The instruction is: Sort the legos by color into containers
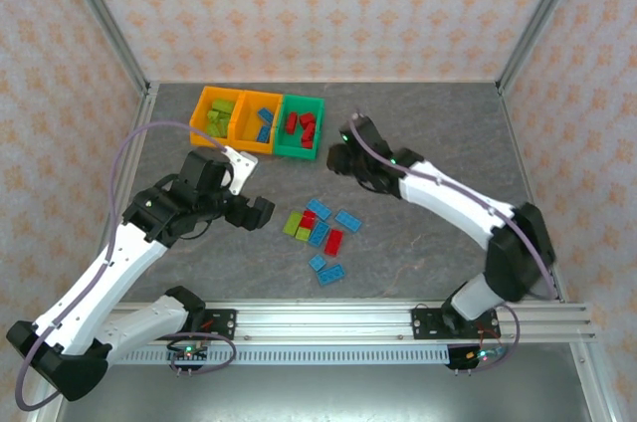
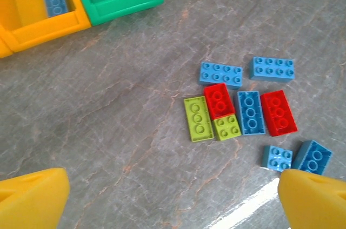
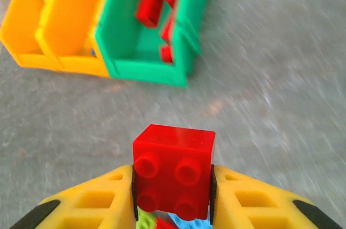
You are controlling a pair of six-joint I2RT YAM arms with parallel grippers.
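Observation:
My right gripper (image 3: 173, 188) is shut on a small red lego (image 3: 174, 169), studs toward the camera, held above the table short of the green container (image 3: 146, 71), which has red legos (image 3: 149, 3) in it. From above, the right gripper (image 1: 343, 157) hangs just right of the green container (image 1: 299, 153). My left gripper (image 2: 173, 202) is open with bare table between its fingers (image 2: 33, 196). It sits left of and apart from the loose legos (image 2: 250, 112) in blue, red and lime. From above, the left gripper (image 1: 261, 213) is beside that cluster (image 1: 318, 229).
Two orange containers (image 1: 254, 147) stand left of the green one in a row at the back. The left one (image 1: 202, 113) has lime bricks, the middle one blue bricks. Metal frame posts and patterned walls border the table. A rail (image 1: 328, 320) runs along the near edge.

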